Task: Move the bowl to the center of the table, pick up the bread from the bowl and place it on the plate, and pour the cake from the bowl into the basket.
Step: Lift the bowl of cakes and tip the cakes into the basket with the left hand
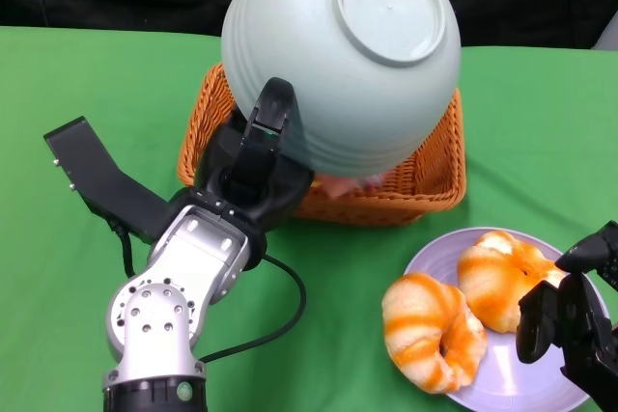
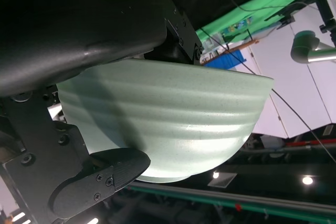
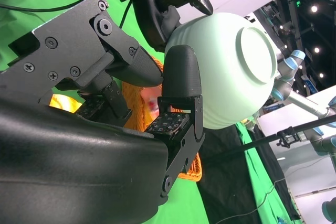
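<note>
**Bowl upended over the basket**

Here the left hand (image 1: 253, 166) gripped the pale green ribbed bowl (image 1: 343, 55) by its rim, fingers on the outer wall, and held it tipped nearly upside down so that its round foot faced up toward the head camera. The bowl hung directly above the orange wicker basket (image 1: 425, 176), covering most of the basket's opening in the head view. Under the bowl's lower edge, inside the basket, a small pinkish piece (image 1: 338, 185) showed; it may have been the cake, but too little of it was visible to be sure.

The left wrist view showed the same bowl (image 2: 173, 114) close up, its ribbed wall pressed between the hand's black fingers (image 2: 100, 179) and the palm shell.

On the green tablecloth (image 1: 87, 94), just in front of the basket and to its right, lay a lilac plate (image 1: 512, 373) with two orange-striped bread pieces: one (image 1: 430, 330) overhung the plate's near-left rim, the other (image 1: 502, 277) sat further in, and the two touched.

The right hand (image 1: 570, 320) hovered at the plate's right edge, beside the bread. Its fingers (image 3: 181, 93) were part-curled with a gap between them, and nothing was in them in the right wrist view, where the bowl (image 3: 231, 66) and the basket (image 3: 139, 100) stood beyond.
</note>
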You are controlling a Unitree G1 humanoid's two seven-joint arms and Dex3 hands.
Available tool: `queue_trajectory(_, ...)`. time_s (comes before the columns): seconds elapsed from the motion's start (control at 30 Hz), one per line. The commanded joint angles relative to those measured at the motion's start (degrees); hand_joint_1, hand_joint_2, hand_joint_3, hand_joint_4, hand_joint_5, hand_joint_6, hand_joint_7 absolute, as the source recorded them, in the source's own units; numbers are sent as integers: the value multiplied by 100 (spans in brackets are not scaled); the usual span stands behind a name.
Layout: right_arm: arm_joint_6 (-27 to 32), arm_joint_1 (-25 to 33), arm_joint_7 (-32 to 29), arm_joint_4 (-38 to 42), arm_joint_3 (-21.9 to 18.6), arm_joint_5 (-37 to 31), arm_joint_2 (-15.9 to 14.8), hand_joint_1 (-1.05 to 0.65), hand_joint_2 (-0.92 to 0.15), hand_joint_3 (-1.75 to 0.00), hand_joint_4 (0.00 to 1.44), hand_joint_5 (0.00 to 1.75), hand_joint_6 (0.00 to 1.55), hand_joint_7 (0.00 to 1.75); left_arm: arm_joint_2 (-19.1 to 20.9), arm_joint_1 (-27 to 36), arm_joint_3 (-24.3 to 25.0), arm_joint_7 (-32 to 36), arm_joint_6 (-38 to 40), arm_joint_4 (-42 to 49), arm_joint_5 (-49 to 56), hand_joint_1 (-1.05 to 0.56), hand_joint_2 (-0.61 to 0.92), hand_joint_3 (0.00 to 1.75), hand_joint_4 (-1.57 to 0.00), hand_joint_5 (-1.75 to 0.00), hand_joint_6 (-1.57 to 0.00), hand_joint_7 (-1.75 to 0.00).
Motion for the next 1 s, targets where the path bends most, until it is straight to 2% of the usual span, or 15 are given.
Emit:
queue_trajectory(0.03, -44, 27, -5, -41, -49, 19, -67, -14, -54, -128, 90, 175, 76, 166, -274, -121, 145, 115, -38, 23, -299, -21, 48, 157, -91, -175, -78, -175)
queue_trajectory(0.27, -19, 36, -37, -74, -31, 5, -70, -15, -54, -128, 90, 175, 77, 166, -235, -109, 213, 105, -9, 159, -876, -29, 61, 136, -86, -175, -72, -175)
queue_trajectory(0.67, -31, 41, 22, -35, -48, 89, -69, -13, -55, -128, 89, 175, 76, 167, -131, -33, 90, 72, -10, 63, -900, -29, 56, 139, -85, -175, -72, -175)
queue_trajectory(0.83, -26, 33, 14, -18, -55, 123, -67, -14, -55, -128, 89, 175, 76, 166, 220, 24, -300, -193, 10, -172, -166, -23, 51, 149, -89, -175, -77, -175)
queue_trajectory(1.0, -49, 37, 24, -16, -40, 95, -70, -14, -55, -128, 89, 175, 76, 166, 695, 163, -1089, -995, -629, -499, 1490, -14, 47, 154, -92, -175, -80, -175)
